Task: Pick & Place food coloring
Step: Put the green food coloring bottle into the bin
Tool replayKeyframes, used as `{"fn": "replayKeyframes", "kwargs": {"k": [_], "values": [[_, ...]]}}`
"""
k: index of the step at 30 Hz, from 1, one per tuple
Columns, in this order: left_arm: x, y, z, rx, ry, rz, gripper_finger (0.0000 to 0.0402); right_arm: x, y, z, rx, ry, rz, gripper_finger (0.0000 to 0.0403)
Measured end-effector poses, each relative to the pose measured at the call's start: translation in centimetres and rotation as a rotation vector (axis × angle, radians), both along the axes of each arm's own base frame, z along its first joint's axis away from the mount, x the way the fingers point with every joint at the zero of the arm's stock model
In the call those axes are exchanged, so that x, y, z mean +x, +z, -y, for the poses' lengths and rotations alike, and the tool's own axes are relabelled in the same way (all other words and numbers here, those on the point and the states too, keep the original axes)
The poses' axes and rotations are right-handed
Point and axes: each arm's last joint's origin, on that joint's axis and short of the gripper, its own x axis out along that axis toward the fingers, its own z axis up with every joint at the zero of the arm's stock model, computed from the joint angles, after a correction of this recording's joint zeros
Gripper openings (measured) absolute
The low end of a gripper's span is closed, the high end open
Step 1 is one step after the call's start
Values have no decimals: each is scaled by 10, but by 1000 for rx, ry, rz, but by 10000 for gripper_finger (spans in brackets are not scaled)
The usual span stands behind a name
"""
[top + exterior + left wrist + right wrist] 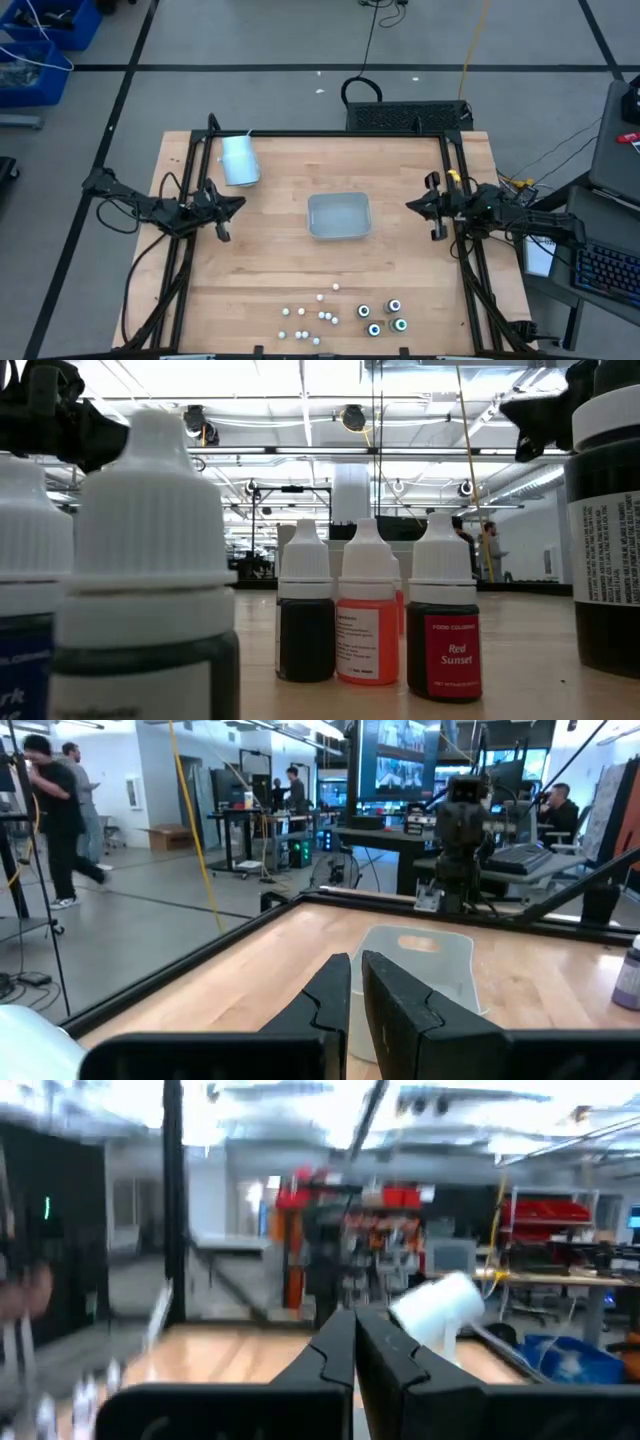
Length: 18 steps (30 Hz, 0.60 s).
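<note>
The food coloring stands in a cluster near the table's near edge: several tiny whitish bottles (308, 320) and the dark round white-capped ones (383, 318) to their right. The low view shows them upright on their bases, among them a dark one (305, 610), an orange-red one (367, 618) and one labelled Red Sunset (445, 625). My left gripper (240, 203) (356, 982) hovers shut over the table's left side. My right gripper (408, 205) (355, 1335) hovers shut over the right side. Both point toward the table's middle, far from the bottles.
A grey rectangular tray (340, 216) (420, 960) sits at mid-table between the two grippers. A pale blue-white cup (240, 160) (440, 1310) lies on its side near the far left corner. Bare wood lies between the tray and the bottles. People stand in the room beyond.
</note>
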Motion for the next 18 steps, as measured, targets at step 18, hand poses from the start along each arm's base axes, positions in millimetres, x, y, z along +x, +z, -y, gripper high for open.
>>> {"fn": "replayKeyframes", "kwargs": {"k": [18], "values": [[0, -1, 0, 154, 9, -68, 40, 40, 142, -55, -301, -242, -544, 42]]}}
